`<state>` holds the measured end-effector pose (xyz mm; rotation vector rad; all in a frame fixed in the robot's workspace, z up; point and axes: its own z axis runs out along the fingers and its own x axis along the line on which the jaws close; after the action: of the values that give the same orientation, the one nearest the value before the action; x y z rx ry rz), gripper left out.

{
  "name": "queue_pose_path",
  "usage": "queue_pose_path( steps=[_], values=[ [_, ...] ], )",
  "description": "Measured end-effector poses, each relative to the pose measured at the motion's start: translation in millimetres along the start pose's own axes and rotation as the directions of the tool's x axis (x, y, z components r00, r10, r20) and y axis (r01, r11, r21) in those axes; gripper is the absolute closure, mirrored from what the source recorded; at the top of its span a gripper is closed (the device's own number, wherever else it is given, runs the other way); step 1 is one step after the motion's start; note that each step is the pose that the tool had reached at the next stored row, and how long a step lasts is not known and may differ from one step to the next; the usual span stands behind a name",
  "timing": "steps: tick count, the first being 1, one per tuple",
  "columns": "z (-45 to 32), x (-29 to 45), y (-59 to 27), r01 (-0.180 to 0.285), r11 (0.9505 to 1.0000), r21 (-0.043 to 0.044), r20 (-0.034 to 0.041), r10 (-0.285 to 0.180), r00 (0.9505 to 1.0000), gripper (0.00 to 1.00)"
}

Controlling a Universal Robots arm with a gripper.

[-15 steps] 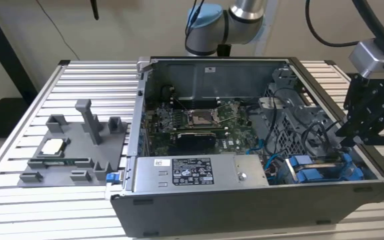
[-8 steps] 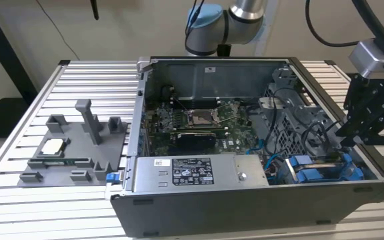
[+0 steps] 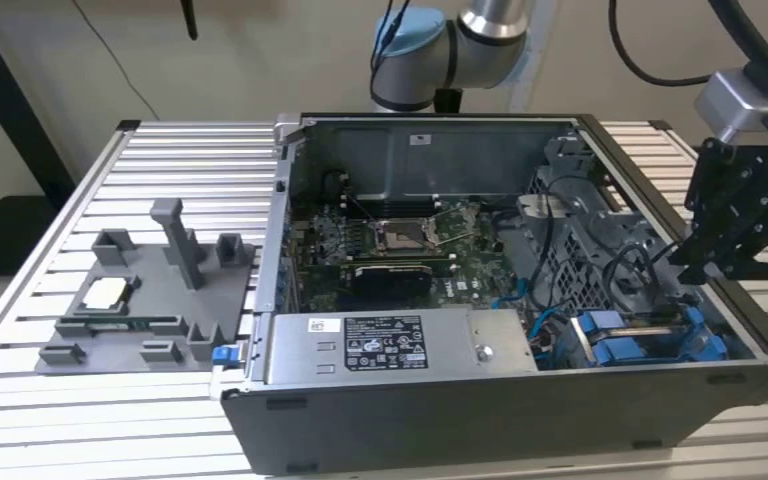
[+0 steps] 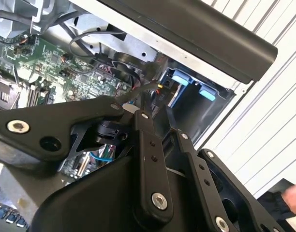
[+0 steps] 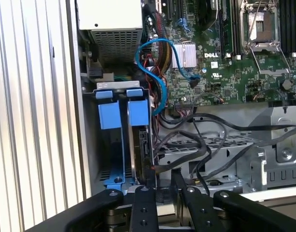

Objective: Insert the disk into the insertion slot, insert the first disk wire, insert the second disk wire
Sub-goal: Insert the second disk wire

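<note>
A dark disk wire [image 5: 186,163] is clamped in the gripper [image 5: 161,186]. It is held just beside the disk [image 5: 138,112], which is seated in the insertion slot [image 5: 120,86].

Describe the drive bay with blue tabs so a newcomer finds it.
Start at the open dark grey computer case on the ribbed metal table. Inside, against its wall nearest the camera, lies a silver labelled power-supply box; the grey drive bay sits beside it, toward the exterior view's right. Only it carries broad bright blue plastic tabs.
</note>
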<state>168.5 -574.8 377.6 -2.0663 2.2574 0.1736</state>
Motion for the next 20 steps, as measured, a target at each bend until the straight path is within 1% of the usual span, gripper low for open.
queue_pose_path(
  steps=[5, 9, 11, 17, 20],
  values=[
    [1.4, -10.6, -1.4, 0.000, 1.0000, 0.0000, -0.0004, 0.000, 1.0000, 0.73],
    [1.8, -14.9, -6.8, 0.000, 1.0000, 0.0000, -0.0004, 0.000, 1.0000, 0.73],
    [1.9, -15.7, -8.3, 0.000, 1.0000, 0.0000, -0.0006, 0.000, 1.0000, 0.73],
    [1.9, -15.9, -8.6, 0.000, 1.0000, 0.0000, -0.0007, 0.000, 1.0000, 0.73],
    [1.8, -16.4, -12.6, 0.000, 1.0000, 0.0000, -0.0007, 0.000, 1.0000, 0.73]
  ],
)
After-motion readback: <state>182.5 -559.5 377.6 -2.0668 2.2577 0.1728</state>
